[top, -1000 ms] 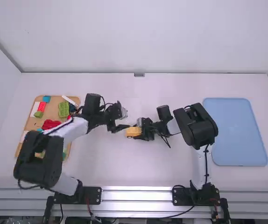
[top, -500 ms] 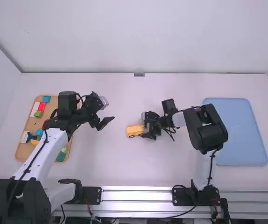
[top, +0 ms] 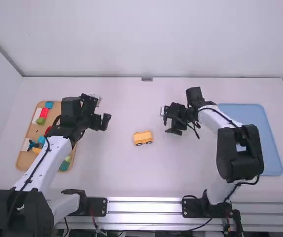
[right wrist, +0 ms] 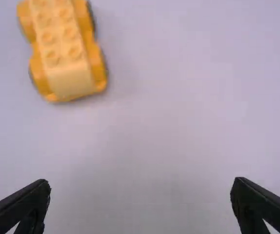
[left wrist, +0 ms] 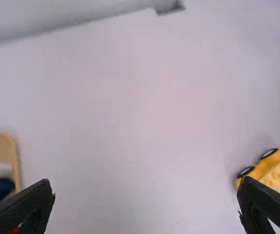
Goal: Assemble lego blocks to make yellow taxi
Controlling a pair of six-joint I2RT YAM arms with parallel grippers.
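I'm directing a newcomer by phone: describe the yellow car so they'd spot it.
On the white table, look between the tan tray at left and the blue tray at right. The yellow car stands near the middle on dark wheels and, unlike the blocks, outside any tray.

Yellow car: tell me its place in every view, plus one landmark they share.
High view: the yellow car sits mid-table, between both end effectors and nearer the arm bases.
Left wrist view: partly behind one fingertip of the open left end effector, cut off by the picture's edge.
Right wrist view: beyond the open right end effector, also cut off.
Shared landmark: the white table around it.
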